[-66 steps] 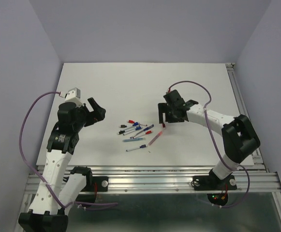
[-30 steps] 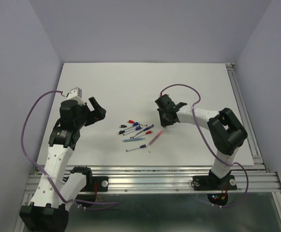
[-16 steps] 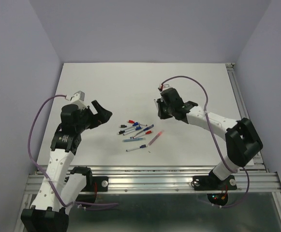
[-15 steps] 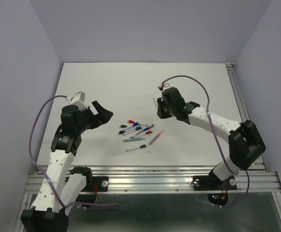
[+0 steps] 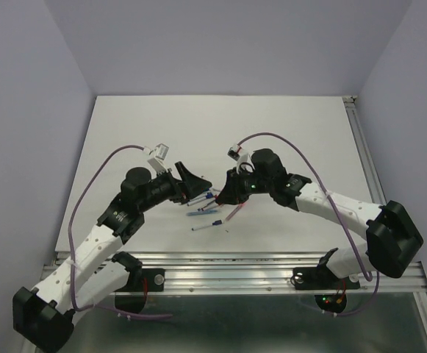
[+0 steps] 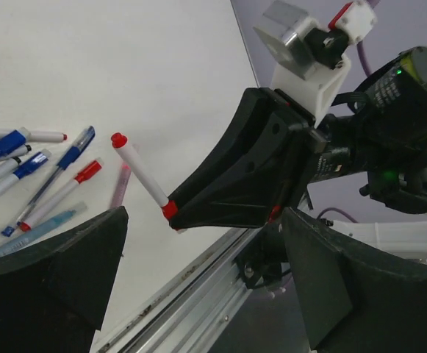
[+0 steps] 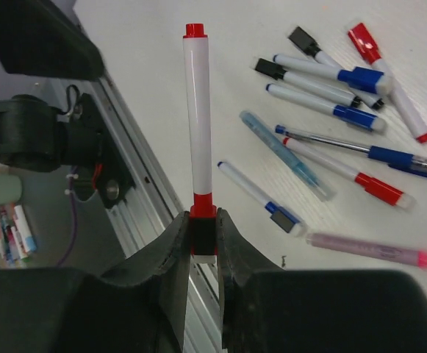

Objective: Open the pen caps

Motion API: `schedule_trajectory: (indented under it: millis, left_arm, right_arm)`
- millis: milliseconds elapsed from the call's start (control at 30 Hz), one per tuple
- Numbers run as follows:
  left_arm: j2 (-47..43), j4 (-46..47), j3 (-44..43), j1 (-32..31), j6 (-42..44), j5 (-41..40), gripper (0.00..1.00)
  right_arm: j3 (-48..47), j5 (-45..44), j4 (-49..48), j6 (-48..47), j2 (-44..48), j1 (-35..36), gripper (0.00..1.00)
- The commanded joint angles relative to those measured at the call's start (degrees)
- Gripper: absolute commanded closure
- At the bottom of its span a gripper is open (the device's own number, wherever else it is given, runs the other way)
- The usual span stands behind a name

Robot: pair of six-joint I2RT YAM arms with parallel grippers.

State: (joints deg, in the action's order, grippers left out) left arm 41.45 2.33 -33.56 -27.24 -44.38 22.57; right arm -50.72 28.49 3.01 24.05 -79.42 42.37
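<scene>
A white, flat rectangular tabletop (image 5: 198,125) fills the middle of the overhead view. Plain pale lavender walls rise on three sides of it: a back wall (image 5: 228,44) along its far edge, a left wall (image 5: 22,110) and a right wall (image 5: 411,95) at its sides. A silver slotted aluminium rail (image 5: 235,273) runs along the tabletop's near edge. A thinner aluminium strip (image 5: 365,158) follows its right edge. Below the near rail lies a dark grey-green surface (image 5: 235,323). Light on the tabletop is even, with soft shadows.
</scene>
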Motion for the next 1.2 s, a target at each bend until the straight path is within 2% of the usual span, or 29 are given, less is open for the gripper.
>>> schedule_trajectory:
  millis: [0, 167, 267, 300, 400, 433, 467, 633, 700, 800, 867, 900, 933, 1000, 1033, 1100, 1167]
  left_arm:
    - [5.29, 6.64, -1.41, -4.65, -2.03, -3.31, 0.04]
    - [7.33, 6.81, -2.12, -6.59, -2.64, -5.43, 0.08]
    - [7.59, 7.25, -2.12, -7.03, -3.34, -6.13, 0.19]
    - [7.59, 7.34, -2.12, -7.12, -3.52, -6.39, 0.28]
    - [7.59, 7.43, -2.04, -7.21, -3.87, -7.10, 0.39]
    - [7.68, 7.43, -1.95, -7.30, -3.87, -7.10, 0.40]
    - [7.77, 7.52, -1.86, -7.30, -3.87, -7.19, 0.46]
    - [8.21, 7.43, -1.86, -7.38, -3.78, -7.71, 0.51]
    - [8.29, 7.34, -1.95, -7.47, -3.61, -7.89, 0.60]
    - [8.29, 7.43, -2.12, -7.65, -3.26, -8.15, 0.62]
    - [8.21, 7.34, -2.21, -7.65, -3.08, -8.15, 0.73]
    - [8.12, 7.43, -2.21, -7.73, -3.34, -8.68, 0.94]
    - [7.94, 7.34, -2.04, -7.82, -3.69, -8.94, 1.00]
    - [7.59, 7.43, -2.04, -7.91, -3.87, -9.47, 1.00]
    - [7.50, 7.43, -1.86, -8.00, -4.39, -10.43, 1.00]
    - [6.98, 7.60, -1.51, -8.17, -4.75, -11.49, 1.00]
    - [6.63, 7.60, -1.07, -8.18, -5.71, -12.28, 1.00]
  right_arm:
    - [0.36, 5.17, -8.80, 4.94, 1.02, 0.96, 0.91]
    - [1.06, 5.61, -11.53, 7.76, 1.46, 1.05, 0.92]
    - [1.32, 5.96, -11.88, 8.46, 1.81, 1.05, 0.92]
    - [1.50, 5.70, -11.88, 8.81, 1.90, 1.05, 0.92]
    - [1.85, 6.83, -13.45, 9.78, 1.72, 1.14, 0.91]
    - [1.94, 7.36, -14.07, 10.22, 1.72, 1.14, 0.92]
    - [2.29, 7.72, -14.86, 10.83, 1.72, 1.05, 0.92]
    - [1.76, 9.39, -15.75, 10.93, 2.07, 1.14, 0.92]
    - [1.68, 9.92, -15.66, 11.10, 2.25, 1.22, 0.92]
    - [1.68, 11.05, -15.84, 11.19, 2.16, 1.22, 0.92]
    - [1.50, 11.24, -15.40, 11.28, 1.99, 1.22, 0.91]
    - [1.24, 11.50, -14.96, 11.19, 1.64, 1.31, 0.90]
    - [1.15, 11.50, -14.52, 11.10, 1.46, 1.22, 0.89]
    - [0.89, 11.76, -14.00, 10.84, 1.02, 1.40, 0.82]
    - [0.54, 11.76, -13.64, 10.75, 0.58, 1.49, 0.69]
    - [0.10, 11.68, -12.68, 10.23, 0.14, 1.66, 0.57]
    - [-0.61, 11.76, -12.32, 9.87, -0.56, 1.93, 0.56]
